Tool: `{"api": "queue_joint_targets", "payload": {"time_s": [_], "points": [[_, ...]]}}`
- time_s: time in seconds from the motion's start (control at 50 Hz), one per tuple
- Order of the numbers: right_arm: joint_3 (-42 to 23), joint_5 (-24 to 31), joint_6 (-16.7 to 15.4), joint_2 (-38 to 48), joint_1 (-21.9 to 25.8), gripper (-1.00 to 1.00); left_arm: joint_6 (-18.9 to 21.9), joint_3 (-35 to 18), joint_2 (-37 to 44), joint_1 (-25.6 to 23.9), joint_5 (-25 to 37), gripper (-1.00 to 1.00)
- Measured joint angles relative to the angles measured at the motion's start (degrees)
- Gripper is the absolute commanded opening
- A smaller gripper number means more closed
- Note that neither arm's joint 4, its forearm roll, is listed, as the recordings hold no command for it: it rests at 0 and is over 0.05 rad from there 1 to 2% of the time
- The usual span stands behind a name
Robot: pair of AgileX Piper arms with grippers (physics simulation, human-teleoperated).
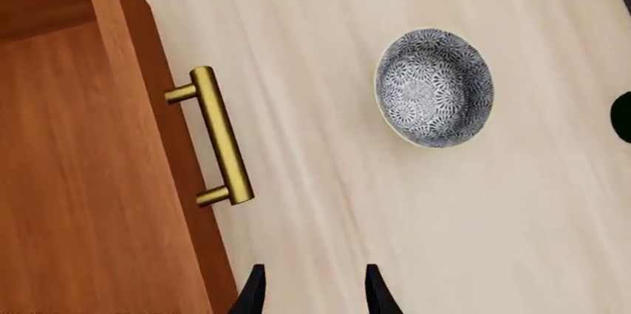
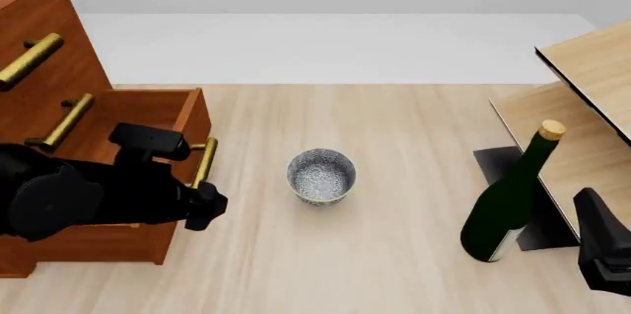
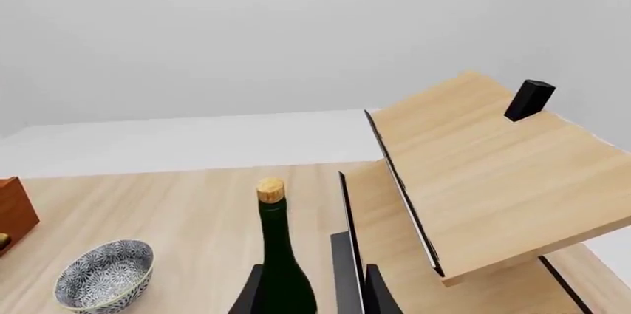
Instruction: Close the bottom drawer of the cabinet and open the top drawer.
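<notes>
The cabinet [image 2: 44,11] stands at the table's left. Its top drawer shows a brass handle [image 2: 29,60] and sits flush, as does the middle drawer. The bottom drawer [image 2: 188,118] is pulled out, and its brass handle [image 2: 204,162] faces the table's middle. It also shows in the left wrist view [image 1: 89,181] with its handle [image 1: 219,137]. My left gripper [image 1: 313,295] is open and empty, just off the drawer's front, short of the handle. In the front view the left gripper [image 2: 205,207] hangs beside the drawer's front corner. My right gripper [image 3: 315,295] is open and empty at the table's right.
A blue-patterned bowl [image 2: 321,175] sits right of the open drawer. A dark green corked bottle [image 2: 505,207] stands ahead of the right arm [image 2: 604,251]. A pale wooden shelf unit [image 2: 592,70] stands at the right edge.
</notes>
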Motion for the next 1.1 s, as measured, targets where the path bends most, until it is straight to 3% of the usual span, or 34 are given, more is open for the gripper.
{"api": "queue_joint_targets", "payload": {"time_s": [0.82, 1.1], "points": [[-0.01, -0.07, 0.14, 0.1, 0.04, 1.0, 6.57, 3.52, 3.43, 7.84, -4.2, 1.0], [0.04, 0.39, 0.17, -0.35, 0.16, 1.0, 15.47, 4.96, 2.39, 13.05, -4.15, 1.0]]}}
